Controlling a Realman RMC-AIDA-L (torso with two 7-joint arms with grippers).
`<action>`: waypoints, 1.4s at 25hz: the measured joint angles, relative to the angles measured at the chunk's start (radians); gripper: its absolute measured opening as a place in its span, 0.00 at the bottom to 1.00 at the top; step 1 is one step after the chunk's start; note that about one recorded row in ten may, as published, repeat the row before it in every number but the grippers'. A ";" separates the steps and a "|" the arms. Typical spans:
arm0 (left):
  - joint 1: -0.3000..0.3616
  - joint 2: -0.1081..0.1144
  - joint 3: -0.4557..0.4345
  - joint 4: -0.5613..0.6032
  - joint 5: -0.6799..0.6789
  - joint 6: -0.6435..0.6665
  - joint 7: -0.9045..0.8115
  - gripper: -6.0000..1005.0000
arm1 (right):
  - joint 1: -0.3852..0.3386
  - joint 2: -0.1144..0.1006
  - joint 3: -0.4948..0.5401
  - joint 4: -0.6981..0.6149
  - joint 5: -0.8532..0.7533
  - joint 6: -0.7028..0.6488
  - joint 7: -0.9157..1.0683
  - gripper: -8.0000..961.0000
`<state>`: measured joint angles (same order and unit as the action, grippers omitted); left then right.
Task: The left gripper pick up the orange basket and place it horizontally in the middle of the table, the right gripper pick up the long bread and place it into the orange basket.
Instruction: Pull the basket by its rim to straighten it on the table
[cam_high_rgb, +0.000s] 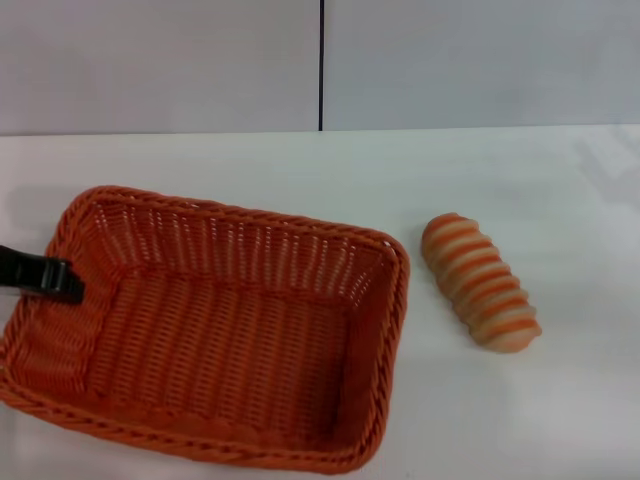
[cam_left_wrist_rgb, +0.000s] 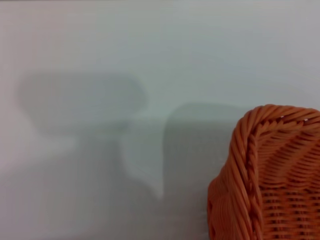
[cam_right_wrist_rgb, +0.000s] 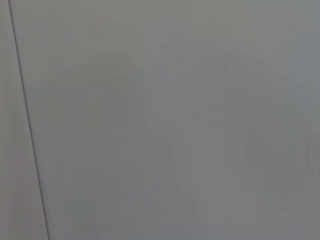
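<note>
1. On the white counter (cam_high_rgb: 300, 170), toward its left and near side, sits the orange basket (cam_high_rgb: 215, 335), a rectangular tray of woven wicker with a braided rim and walls that slope outward; its long side runs roughly across the head view, slightly skewed.
2. The basket's floor shows tight crosswise ribs of weave, and nothing lies inside it.
3. The left claw (cam_high_rgb: 60, 282), slim and black, reaches in from the left edge and sits at the basket's left short wall, over the rim. Whether it grips the wicker or how far it is parted, I cannot tell.
4. In the left wrist view one rounded corner of the basket (cam_left_wrist_rgb: 272, 175) shows close up, with thick twisted strands along the rim, beside soft grey shadows on the smooth counter (cam_left_wrist_rgb: 150, 50).
5. The long bread (cam_high_rgb: 480, 283) lies on the counter to the right of the basket, apart from it, an oblong loaf angled with its far end nearer the basket. Its tan top is ribbed with orange-brown stripes running across it.
6. The right claw is not seen in any view; the right wrist view shows only a plain grey surface with a thin dark seam.
</note>
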<state>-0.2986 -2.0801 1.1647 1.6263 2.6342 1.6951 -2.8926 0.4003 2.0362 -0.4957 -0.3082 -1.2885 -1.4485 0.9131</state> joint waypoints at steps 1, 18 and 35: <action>0.010 0.000 0.004 0.001 -0.016 -0.003 0.000 0.14 | -0.001 0.000 0.000 0.000 0.000 -0.002 0.000 0.69; 0.008 0.000 -0.044 -0.055 -0.089 -0.061 0.002 0.14 | -0.029 0.003 -0.001 0.000 0.000 -0.030 0.004 0.69; -0.064 0.003 -0.099 -0.166 -0.029 -0.081 0.008 0.13 | -0.029 0.002 -0.001 0.000 0.000 -0.030 0.023 0.69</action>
<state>-0.3628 -2.0776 1.0661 1.4604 2.6050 1.6139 -2.8843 0.3712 2.0383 -0.4963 -0.3083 -1.2886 -1.4789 0.9358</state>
